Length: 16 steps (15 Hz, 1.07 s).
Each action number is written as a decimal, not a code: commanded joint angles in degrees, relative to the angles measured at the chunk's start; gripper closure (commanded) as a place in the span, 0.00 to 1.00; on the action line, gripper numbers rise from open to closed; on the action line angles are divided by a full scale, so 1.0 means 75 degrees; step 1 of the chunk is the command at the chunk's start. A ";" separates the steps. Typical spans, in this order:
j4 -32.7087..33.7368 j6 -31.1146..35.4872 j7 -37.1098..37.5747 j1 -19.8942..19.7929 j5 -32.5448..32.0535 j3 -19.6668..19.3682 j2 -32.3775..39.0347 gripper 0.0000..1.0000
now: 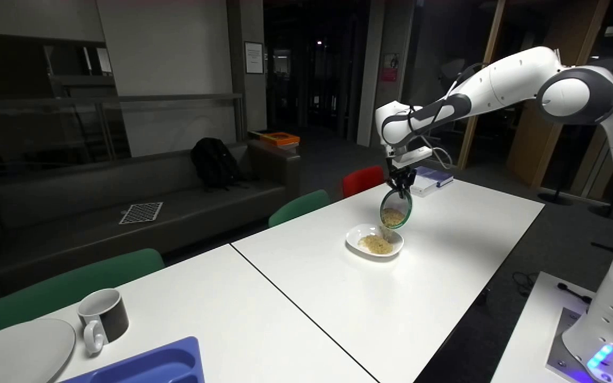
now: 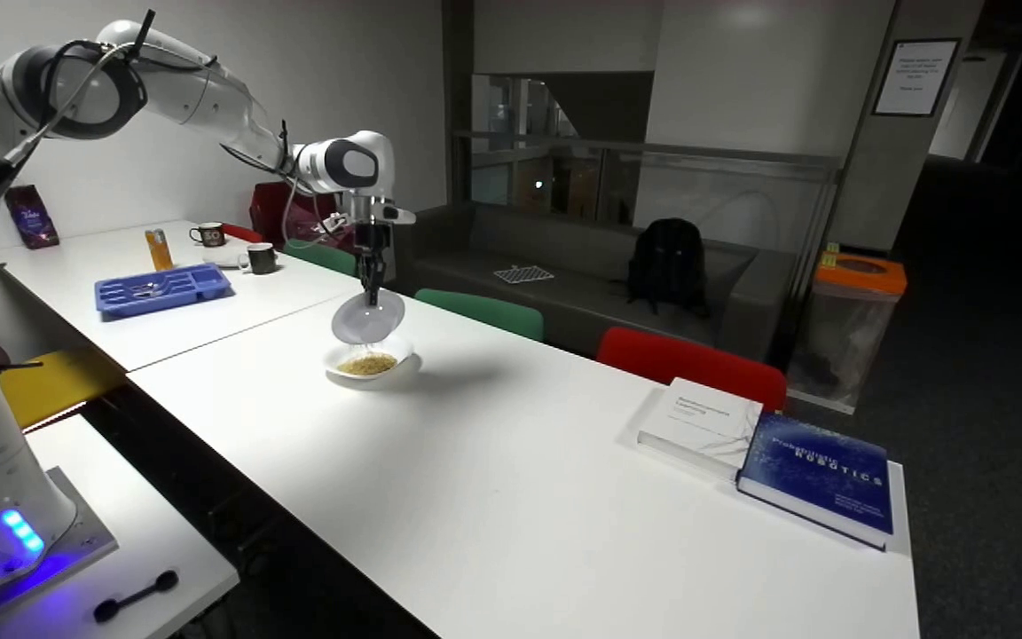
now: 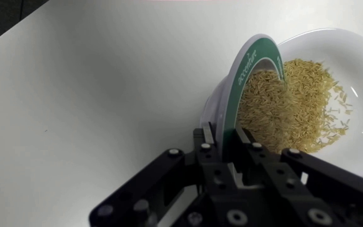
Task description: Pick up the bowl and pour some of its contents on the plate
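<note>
In an exterior view the gripper [image 1: 402, 193] points down and pinches the bowl [image 1: 394, 202] by its upper rim; the bowl stands nearly on edge above the plate [image 1: 353, 238]. Rice [image 1: 392, 217] sits in its low side, more lies on the plate, and falling rice blurs between lip and plate. In an exterior view the bowl [image 2: 367, 318] shows its underside, with thin streaks of rice under the lip, over the plate. Wrist view: fingers [image 3: 204, 154] stand narrow on the rim, one either side of it. The plate lies below the bowl and to its right in this view, on the side the mouth faces; the next move turns on that. The lowest stretch of lip is lost in blurred rice here, so its height over the plate cannot be judged. My reading: pour under way, "some" probably met; next step should be rolling the mouth up, lip kept over the plate until flow stops, else rice may reach the table [image 1: 445, 255].
</note>
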 commanded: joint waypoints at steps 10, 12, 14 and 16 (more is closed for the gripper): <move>0.1360 -0.1217 0.0785 0.0574 -0.0727 -0.0151 0.0832 0.96; 0.1549 -0.1393 0.0834 0.0614 -0.0769 -0.0158 0.0970 0.96; 0.1717 -0.1530 0.0839 0.0638 -0.0827 -0.0187 0.1100 0.96; 0.1846 -0.1669 0.0839 0.0646 -0.0884 -0.0208 0.1194 0.96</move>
